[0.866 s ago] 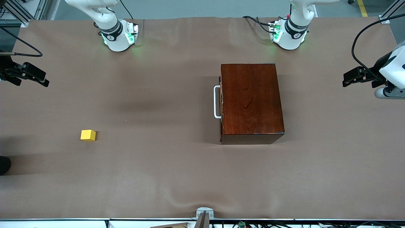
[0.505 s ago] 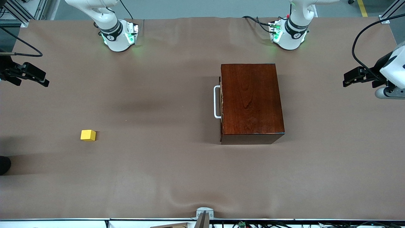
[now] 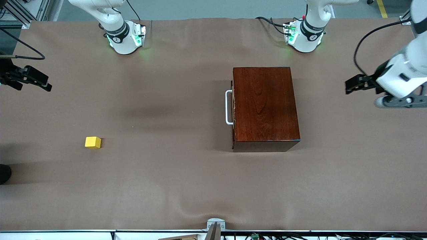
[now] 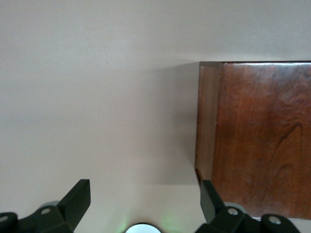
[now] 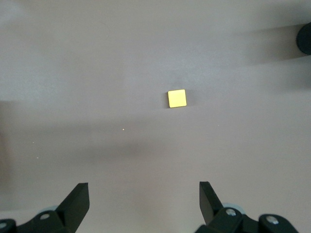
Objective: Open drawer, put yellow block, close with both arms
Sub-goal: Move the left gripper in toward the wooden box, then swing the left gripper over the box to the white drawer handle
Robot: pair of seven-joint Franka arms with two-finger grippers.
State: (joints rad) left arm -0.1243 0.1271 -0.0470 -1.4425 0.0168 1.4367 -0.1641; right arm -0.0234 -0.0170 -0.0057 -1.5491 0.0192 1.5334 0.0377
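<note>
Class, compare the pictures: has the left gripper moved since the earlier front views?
Yes. The left gripper has shifted toward the wooden box, over the table at the left arm's end. The box itself has stayed put.

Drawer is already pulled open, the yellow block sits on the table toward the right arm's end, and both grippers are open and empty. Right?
Not quite: the drawer is shut, flush in the wooden box, as the front view shows. The yellow block does lie toward the right arm's end, and the left gripper and right gripper are open and empty.
</note>
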